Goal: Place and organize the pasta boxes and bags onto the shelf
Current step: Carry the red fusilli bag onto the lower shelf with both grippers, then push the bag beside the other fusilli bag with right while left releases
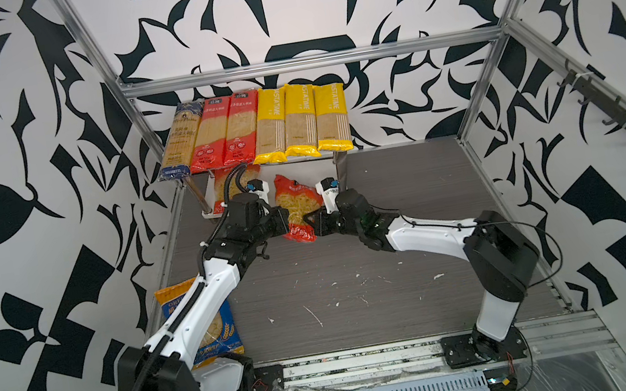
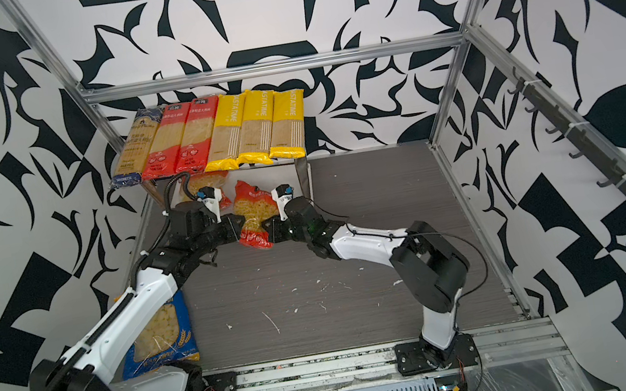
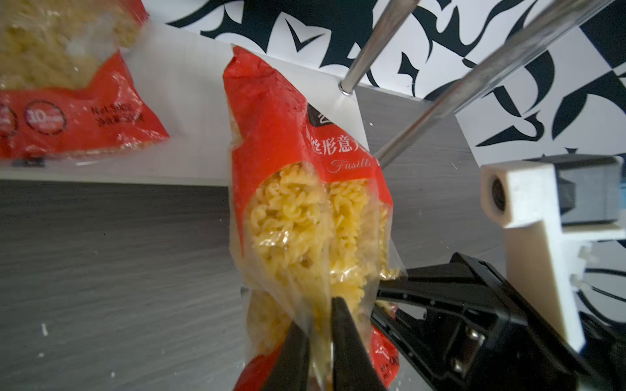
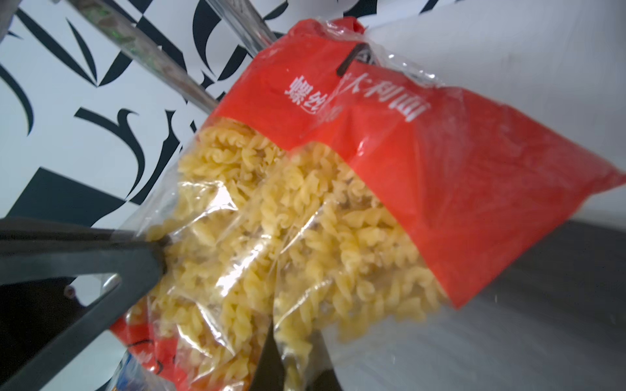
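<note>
While the left gripper (image 3: 318, 316) and the right gripper (image 4: 294, 338) each pinch a side of the short red bag (image 1: 293, 203) near its near end, jaws almost closed, its long axis points away toward the lower board of the shelf (image 3: 189, 101). Another red bag (image 3: 78, 111) fills that board's left part, and a shiny front leg (image 1: 342, 169) stands close on the right.

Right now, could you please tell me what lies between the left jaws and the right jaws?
The red fusilli bag, pinched by the left jaws and the right jaws; both top views show it.
</note>
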### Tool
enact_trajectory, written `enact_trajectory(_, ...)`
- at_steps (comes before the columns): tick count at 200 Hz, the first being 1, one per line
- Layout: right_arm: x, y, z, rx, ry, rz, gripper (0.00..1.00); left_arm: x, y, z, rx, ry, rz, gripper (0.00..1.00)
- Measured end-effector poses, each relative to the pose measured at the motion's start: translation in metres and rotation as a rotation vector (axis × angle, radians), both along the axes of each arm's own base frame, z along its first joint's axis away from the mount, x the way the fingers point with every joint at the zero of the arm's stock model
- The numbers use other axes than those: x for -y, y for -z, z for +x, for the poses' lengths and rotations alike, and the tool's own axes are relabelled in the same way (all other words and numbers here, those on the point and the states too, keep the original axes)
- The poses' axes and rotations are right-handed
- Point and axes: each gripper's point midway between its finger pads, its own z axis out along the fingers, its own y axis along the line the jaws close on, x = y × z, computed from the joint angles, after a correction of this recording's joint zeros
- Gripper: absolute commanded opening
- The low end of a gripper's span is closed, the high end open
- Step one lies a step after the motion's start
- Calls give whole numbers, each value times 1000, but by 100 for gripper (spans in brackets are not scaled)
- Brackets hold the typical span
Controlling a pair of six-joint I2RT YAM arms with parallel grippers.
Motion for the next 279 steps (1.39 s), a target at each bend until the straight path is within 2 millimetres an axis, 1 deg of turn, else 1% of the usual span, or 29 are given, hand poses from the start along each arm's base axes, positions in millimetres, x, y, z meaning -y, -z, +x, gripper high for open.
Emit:
enact_trajectory(22, -11, 13, 28, 40, 12, -6, 0, -6, 13, 27, 15, -28, 33, 14)
enact_trajectory(51, -25, 35, 60, 64, 19, -31, 0, -16, 32, 54, 23, -66, 63, 13)
enact_trajectory(73, -31, 45, 85, 82, 34, -37, 0, -22, 39, 72, 24, -95, 74, 13)
enact_trajectory(100, -34, 51, 109, 93, 52, -34, 0, -25, 45, 93, 35, -120, 75, 14)
enact_trajectory(114, -34, 54, 122, 97, 63, -29, 0, -25, 47, 103, 39, -129, 68, 18)
enact_trajectory(121, -33, 54, 127, 100, 69, -26, 0, -26, 47, 107, 40, -133, 65, 21)
enact_trajectory(143, -32, 54, 140, 106, 77, -17, 0, -28, 43, 116, 39, -149, 52, 37)
enact_trajectory(169, -31, 49, 148, 107, 64, -17, 0, -30, 40, 116, 25, -157, 48, 49)
enact_trajectory(191, -28, 50, 148, 110, 45, -42, 0, -31, 37, 107, 6, -151, 60, 56)
enact_trajectory(204, -27, 52, 149, 114, 32, -57, 0, -33, 30, 100, 6, -151, 59, 58)
enact_trajectory(222, -26, 51, 149, 116, 6, -82, 0, -36, 9, 88, 32, -153, 45, 58)
enact_trajectory(232, -25, 49, 149, 119, -5, -97, 0, -38, -4, 78, 51, -153, 35, 58)
enact_trajectory(246, -26, 46, 151, 121, -23, -113, 0, -42, -17, 64, 69, -156, 23, 59)
enact_trajectory(268, -27, 44, 154, 127, -44, -126, 0, -48, -28, 41, 80, -161, 11, 59)
enact_trajectory(279, -30, 46, 155, 128, -53, -127, 0, -51, -28, 29, 74, -164, 7, 59)
